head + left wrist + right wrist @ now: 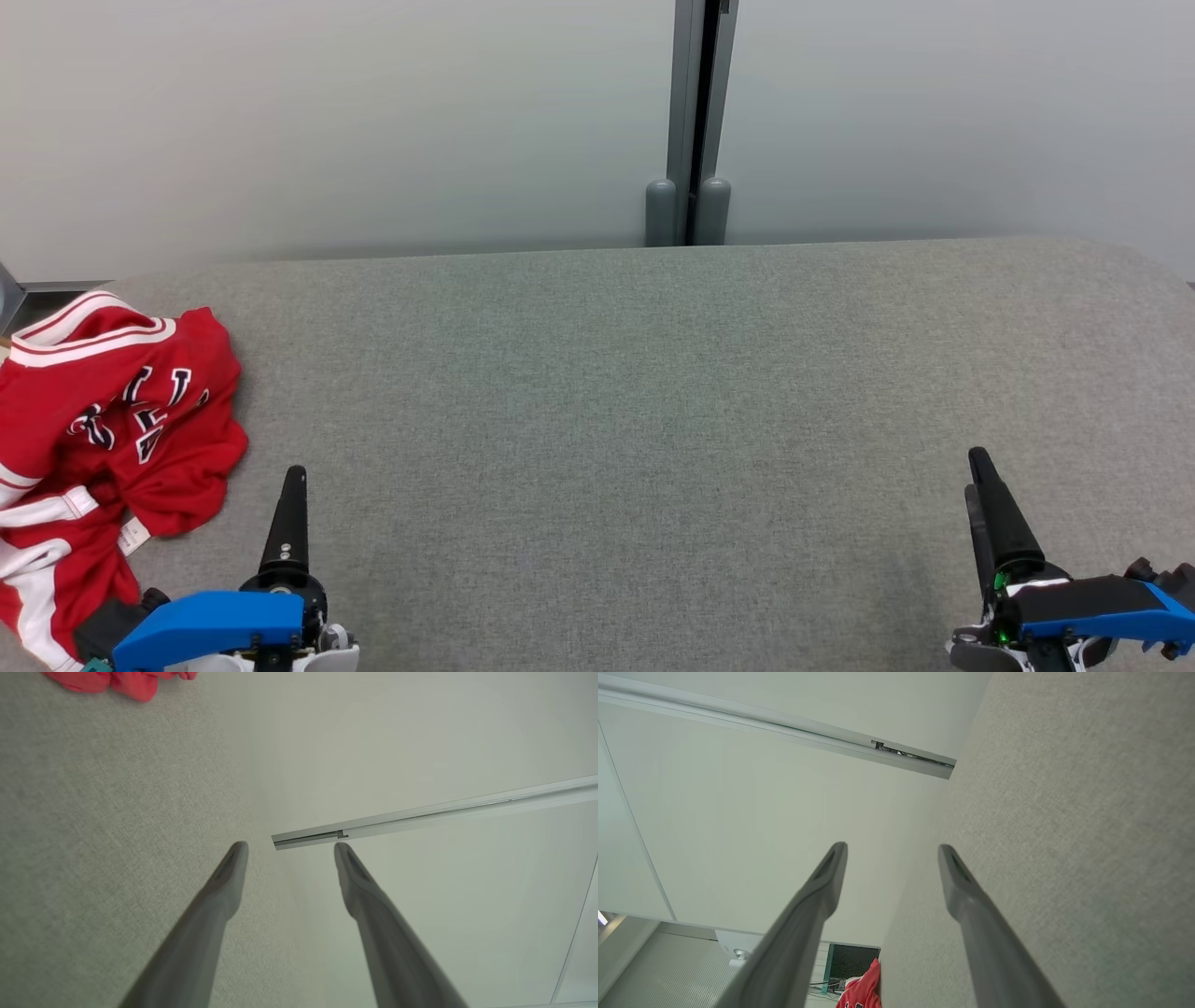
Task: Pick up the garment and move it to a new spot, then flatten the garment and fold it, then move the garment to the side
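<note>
The left hand (pixel 288 850) is held spread apart and empty, low over the grey tabletop (pixel 653 401), and the right hand (pixel 892 851) is likewise seen parted with nothing in it, well off to the other side. The red garment (pixel 112 420) is found crumpled at the tabletop's left end, just beside the left hand. For a clean pick-up, a thick raised fold of the heap is best pinched deep, so the cloth is lifted rather than dragged.

We see soft, even, bright light. A faint shadow lies along the wall (pixel 327 140) above the grey table (pixel 653 420). In both wrist views our fingers (pixel 196 942) blur toward the bottom edge; the head view is sharp.
</note>
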